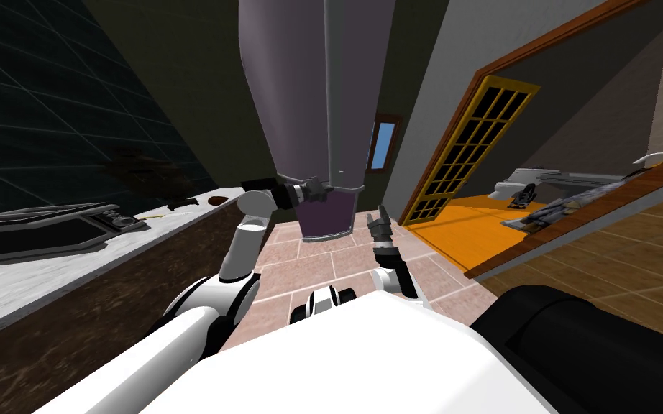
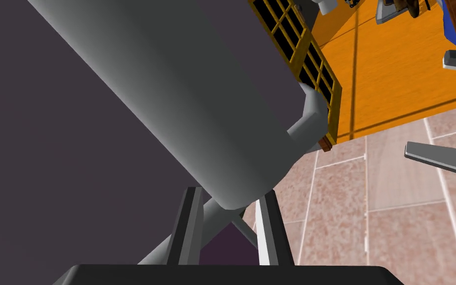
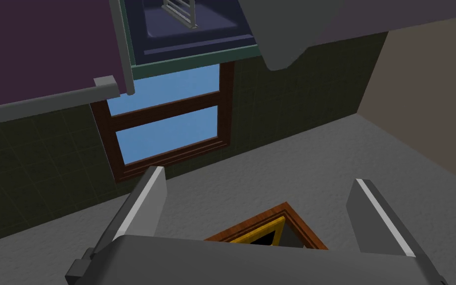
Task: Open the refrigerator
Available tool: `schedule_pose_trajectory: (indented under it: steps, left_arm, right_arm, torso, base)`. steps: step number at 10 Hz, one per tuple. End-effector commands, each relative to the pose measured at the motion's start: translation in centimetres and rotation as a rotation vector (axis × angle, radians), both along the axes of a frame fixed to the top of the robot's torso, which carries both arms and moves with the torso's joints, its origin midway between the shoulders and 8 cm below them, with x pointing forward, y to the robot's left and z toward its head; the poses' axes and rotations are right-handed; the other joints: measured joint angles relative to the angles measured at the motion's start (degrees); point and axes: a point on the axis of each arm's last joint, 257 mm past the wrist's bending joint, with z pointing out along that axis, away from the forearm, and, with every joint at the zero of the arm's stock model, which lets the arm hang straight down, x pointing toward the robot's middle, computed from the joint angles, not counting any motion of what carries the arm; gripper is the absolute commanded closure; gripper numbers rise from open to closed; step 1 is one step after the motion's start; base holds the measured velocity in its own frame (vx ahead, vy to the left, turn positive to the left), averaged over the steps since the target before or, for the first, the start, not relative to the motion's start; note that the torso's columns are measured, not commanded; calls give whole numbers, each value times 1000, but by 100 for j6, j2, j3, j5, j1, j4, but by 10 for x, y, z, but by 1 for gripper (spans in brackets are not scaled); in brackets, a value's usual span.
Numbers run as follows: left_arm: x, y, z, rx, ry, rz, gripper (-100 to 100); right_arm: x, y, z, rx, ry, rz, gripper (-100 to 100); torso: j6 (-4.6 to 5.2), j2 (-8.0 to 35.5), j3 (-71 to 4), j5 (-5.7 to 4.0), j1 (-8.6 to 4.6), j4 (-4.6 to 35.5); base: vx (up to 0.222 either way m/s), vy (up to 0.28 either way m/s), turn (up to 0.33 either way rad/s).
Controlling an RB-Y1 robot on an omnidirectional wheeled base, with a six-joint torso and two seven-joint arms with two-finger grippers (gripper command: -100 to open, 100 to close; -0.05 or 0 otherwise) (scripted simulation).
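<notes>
The refrigerator (image 1: 301, 86) is a tall grey and purple cabinet straight ahead, with a long grey handle (image 1: 344, 108) down its front. My left gripper (image 1: 317, 189) reaches across to the handle's lower end. In the left wrist view its fingers (image 2: 271, 232) stand apart on either side of a thin grey bar under the thick handle (image 2: 182, 99), so the left gripper (image 2: 229, 225) is open around it. A dark blue inside with a wire rack (image 3: 177, 12) shows beside a purple panel (image 3: 34, 44). My right gripper (image 1: 378, 219) points up, open and empty (image 3: 259, 198), just right of the refrigerator.
A long counter (image 1: 49, 273) with a dark flat appliance (image 1: 42, 230) runs along my left. A yellow lattice door (image 1: 467, 151) stands open on the right onto an orange floor (image 1: 467, 230). A black rounded object (image 1: 596, 345) lies near right. Pink floor tiles (image 1: 323, 259) lie in front.
</notes>
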Motion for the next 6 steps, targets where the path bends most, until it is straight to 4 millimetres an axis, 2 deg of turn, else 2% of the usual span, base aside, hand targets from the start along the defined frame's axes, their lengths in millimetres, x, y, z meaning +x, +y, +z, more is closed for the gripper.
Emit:
schedule_pose_trajectory:
  steps: [1, 2, 5, 6]
  left_arm:
    - [-34, -8, 9, -18, -15, -80, 100]
    - [-34, -8, 9, -18, -15, -80, 100]
    - [-83, -19, 11, -20, -23, -202, 100]
    - [-64, -13, 7, -4, -12, -146, -100]
  right_arm:
    - [0, 0, 0, 0, 0, 0, 0]
    - [0, 0, 0, 0, 0, 0, 0]
    - [0, 0, 0, 0, 0, 0, 0]
    - [0, 0, 0, 0, 0, 0, 0]
  torso:
    - [1, 8, 5, 5, 22, 4]
    - [6, 27, 18, 9, 34, 8]
    - [3, 16, 9, 8, 24, 4]
    - [9, 23, 18, 1, 9, 4]
  base:
    - [8, 290, -1]
    - [12, 261, -23]
    - [35, 293, -2]
    - [25, 168, -185]
